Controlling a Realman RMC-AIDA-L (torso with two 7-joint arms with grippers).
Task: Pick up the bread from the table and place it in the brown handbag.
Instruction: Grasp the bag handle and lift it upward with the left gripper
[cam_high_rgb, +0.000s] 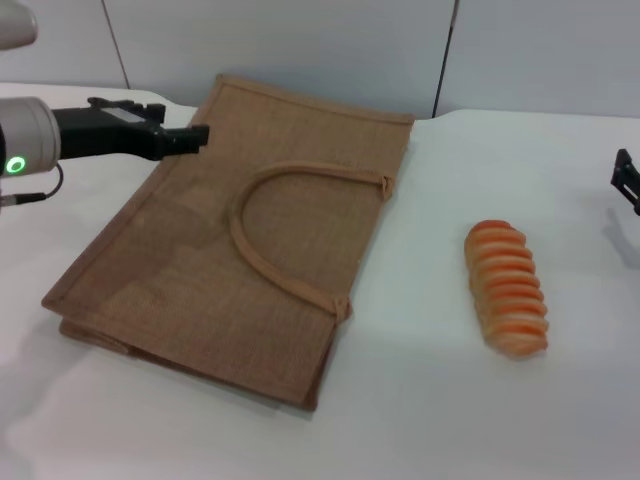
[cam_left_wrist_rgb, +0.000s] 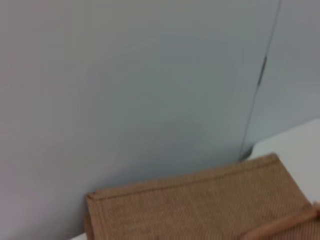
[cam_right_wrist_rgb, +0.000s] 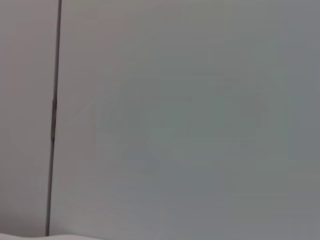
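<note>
Left gripper (cam_high_rgb: 196, 137), black, reaches in low from the left edge and sits right at the far-left edge of the flat tan-brown woven jute handbag (cam_high_rgb: 200, 270); its fingers are open, and can't tell if it's touching the fabric. My read: it's staged there to lift or hold that edge so the bag mouth opens. Bag lies flat on the plain white tabletop (cam_high_rgb: 420, 400), arched strap handle (cam_high_rgb: 262, 250) face up, no visible opening yet, so nothing can go in as is. Well apart to its right, the glossy orange-tan ridged bread loaf (cam_high_rgb: 508, 288) lies bare on the table, long axis running away from the robot, ungrasped. Right gripper (cam_high_rgb: 626, 181) only pokes in at the right edge, near the loaf but clear of it; finger state can't be told. Likely waiting for the pick.
</note>
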